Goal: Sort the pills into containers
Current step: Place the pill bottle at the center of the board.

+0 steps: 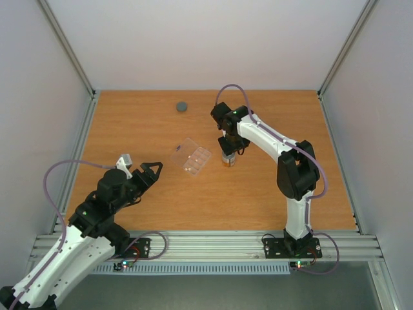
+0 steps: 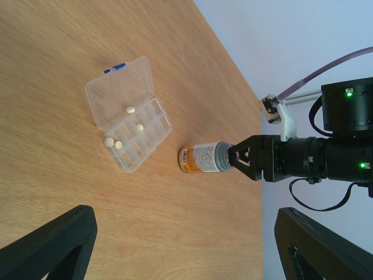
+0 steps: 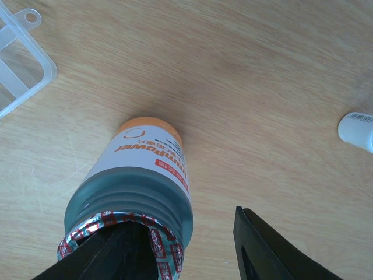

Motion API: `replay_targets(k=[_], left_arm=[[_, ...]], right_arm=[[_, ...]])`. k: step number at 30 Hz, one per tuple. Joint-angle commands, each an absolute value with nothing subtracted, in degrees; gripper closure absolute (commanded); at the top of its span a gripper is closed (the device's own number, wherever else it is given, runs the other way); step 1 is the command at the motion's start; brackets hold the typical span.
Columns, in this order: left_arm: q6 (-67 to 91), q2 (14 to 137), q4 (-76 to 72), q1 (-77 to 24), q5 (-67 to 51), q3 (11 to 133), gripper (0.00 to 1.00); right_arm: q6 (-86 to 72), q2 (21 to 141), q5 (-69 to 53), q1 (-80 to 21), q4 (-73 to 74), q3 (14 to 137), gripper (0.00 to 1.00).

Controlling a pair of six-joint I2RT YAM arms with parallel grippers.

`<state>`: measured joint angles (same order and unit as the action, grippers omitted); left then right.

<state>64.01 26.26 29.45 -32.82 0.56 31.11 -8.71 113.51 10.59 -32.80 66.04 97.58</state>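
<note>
The orange-brown wooden table (image 1: pixel 258 194) is the biggest thing under me, with bare board all round the middle cluster, metal rails down both sides and white walls behind. My left claw (image 2: pixel 186 216) hangs released over the near-left part, fingers spread wide, well apart from everything. My right claw (image 2: pixel 236 158) sits on top of the one upright pill bottle with an orange base and grey-tinted neck (image 3: pixel 140 175). One finger is down in its mouth and the other stands outside, clear of the wall, so the jaws are parted and not clenched. The white label carries orange lettering ending in "power"; torn foil with red print rings the rim. Just left of the bottle, not touching, lies the one flat clear plastic pill box (image 2: pixel 128 114), lid swung back, a blue clasp on its edge. One round grey bottle cap (image 1: pixel 182 106) lies near the far edge. I count four small white pills (image 2: pixel 139 127) in the box.
</note>
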Motion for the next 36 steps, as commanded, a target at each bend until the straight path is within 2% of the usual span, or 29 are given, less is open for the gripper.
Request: replay_targets(k=[1, 28, 36], left_arm=[[63.59, 26.78, 28.48, -32.67, 1.64, 32.58, 0.14], [63.19, 27.76, 29.34, -32.69, 1.78, 33.11, 0.15], [64.10, 27.42, 30.14, -32.70, 2.41, 31.97, 0.15]], right_arm=[[-8.28, 112.98, 10.98, -32.56, 66.39, 99.64, 0.53], [-12.11, 105.79, 15.05, -31.89, 66.65, 100.24, 0.52], [-12.75, 104.87, 16.58, -33.56, 67.29, 104.82, 0.52]])
